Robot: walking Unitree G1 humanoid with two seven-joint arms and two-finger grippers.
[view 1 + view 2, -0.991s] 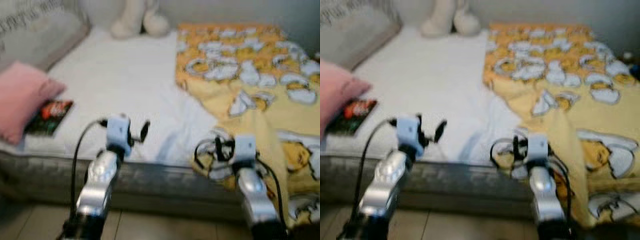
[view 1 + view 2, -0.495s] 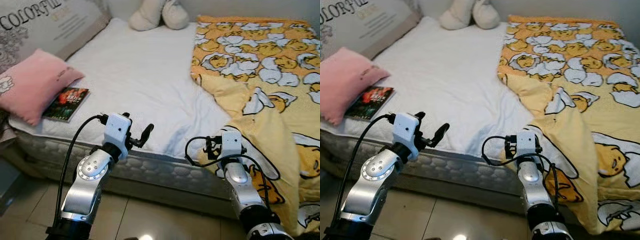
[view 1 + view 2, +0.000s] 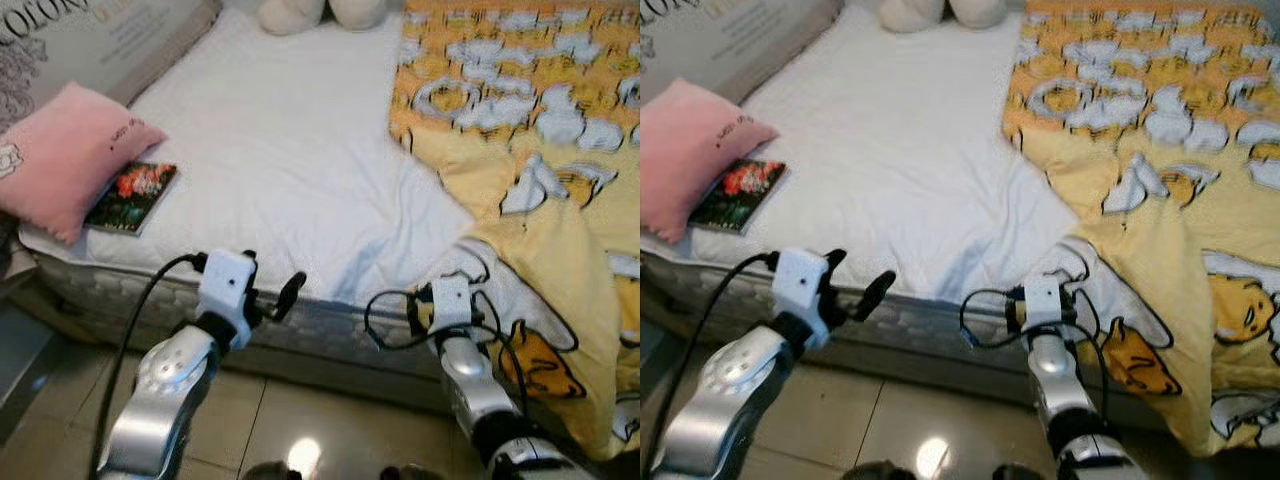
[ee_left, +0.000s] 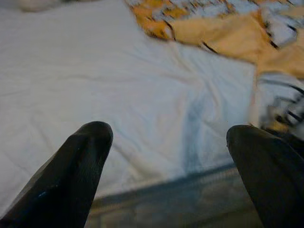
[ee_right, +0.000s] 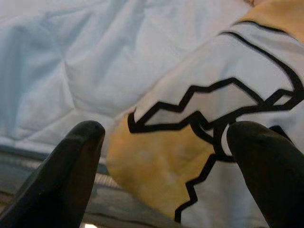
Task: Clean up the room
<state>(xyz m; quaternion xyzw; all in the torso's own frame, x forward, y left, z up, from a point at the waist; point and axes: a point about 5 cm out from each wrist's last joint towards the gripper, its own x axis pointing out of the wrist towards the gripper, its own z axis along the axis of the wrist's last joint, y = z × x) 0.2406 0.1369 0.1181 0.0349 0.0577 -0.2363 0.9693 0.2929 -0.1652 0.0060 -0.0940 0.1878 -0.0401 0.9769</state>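
The robot stands at the near edge of a bed point(image 3: 290, 170), both arms raised toward the mattress, which suggests it is lining up to tidy the bedding. The task's thing nearest to hand is the yellow blanket point(image 3: 520, 150), printed with cartoon egg figures: it covers the right part of the bed, its left edge is folded back unevenly, and its near corner spills over the mattress edge toward the floor point(image 3: 300, 420), so it looks in need of straightening. The right end effector point(image 5: 161, 156) hovers just in front of that hanging corner with its 2 black fingers point(image 5: 71, 161) spread wide, the yellow and white cloth lying between and beyond them but not pinched; this placement fits a coming grasp of the blanket's edge. The left end effector point(image 4: 166, 156) is also spread apart and holds nothing, aimed across the bare white sheet point(image 4: 118, 85) toward the middle of the bed, probably ready to help pull the cloth flat. At the far left a pink pillow point(image 3: 65, 150) rests on the sheet with a book point(image 3: 133, 197) lying just beside it, near the left edge, and a large grey cushion point(image 3: 110, 40) with lettering leans behind them. A pale plush toy point(image 3: 320, 12) sits at the far end.
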